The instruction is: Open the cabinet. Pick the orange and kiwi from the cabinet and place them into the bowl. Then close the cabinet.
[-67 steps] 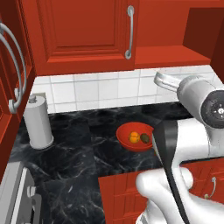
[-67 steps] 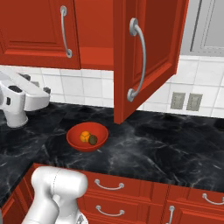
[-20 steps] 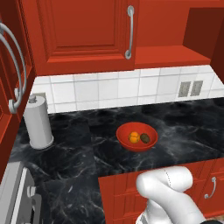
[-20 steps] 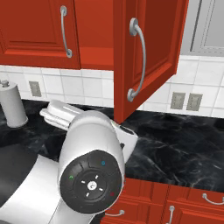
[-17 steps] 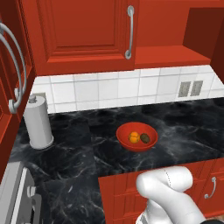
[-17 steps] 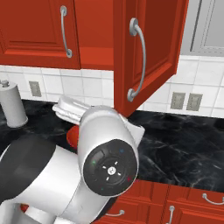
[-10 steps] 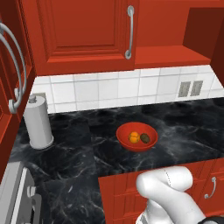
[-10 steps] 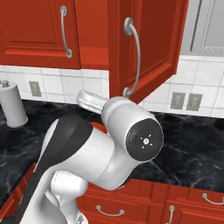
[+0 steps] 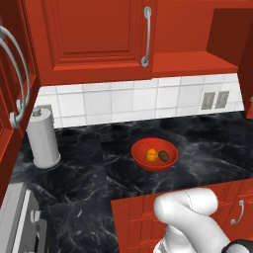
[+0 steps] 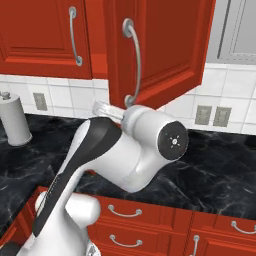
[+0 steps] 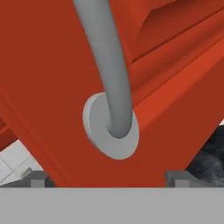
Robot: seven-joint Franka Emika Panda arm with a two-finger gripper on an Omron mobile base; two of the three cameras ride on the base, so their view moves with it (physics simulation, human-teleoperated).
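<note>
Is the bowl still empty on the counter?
No, the bowl holds both the orange and the kiwi in the left base view.

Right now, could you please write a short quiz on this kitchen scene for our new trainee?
1. True or false: the orange and the kiwi both lie in the bowl.
2. Which cabinet door stands open: A, the left one, or B, the right one?
3. Fill in: in the hand view, the gripper sits at the lower end of the door's ____.

Key
1. True.
2. B; it swings out over the counter in the right base view.
3. Handle; its round mount shows just above the fingertips.
</note>
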